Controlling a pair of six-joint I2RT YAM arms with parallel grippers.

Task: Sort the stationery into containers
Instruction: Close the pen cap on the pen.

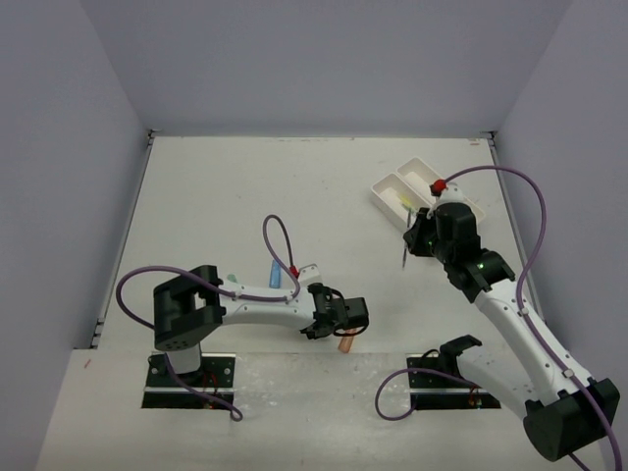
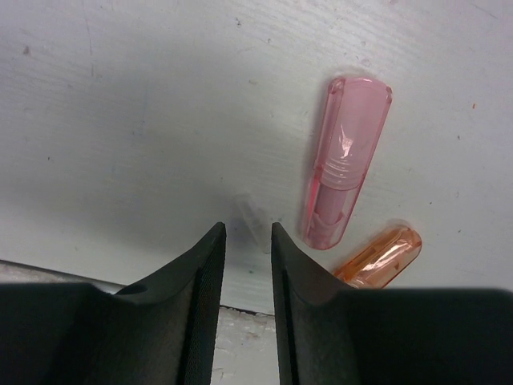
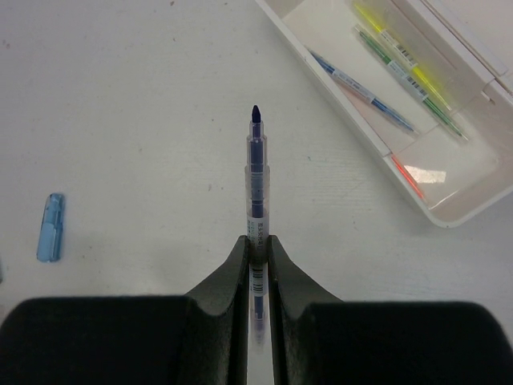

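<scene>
White bench (image 3: 120,96), right gripper (image 3: 256,241) pinching the dark pen (image 3: 256,160); we should line it lengthwise over the tray (image 3: 461,164) before release. Left gripper (image 2: 248,233): part open, empty.

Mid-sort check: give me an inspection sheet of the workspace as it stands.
Surface: white table, scuffed and speckled.
Job's things: divided white tray holds blue pen, green pen, yellow pen; loose on the table: pink cap, orange cap, blue cap, clear bit.
Clutter: nothing seen.
Grippers: left gripper jaws narrowly apart at the clear bit; right gripper shut on dark pen.
Cables: purple cables loop along both arms.
Surroundings: plain pale walls on three sides.
</scene>
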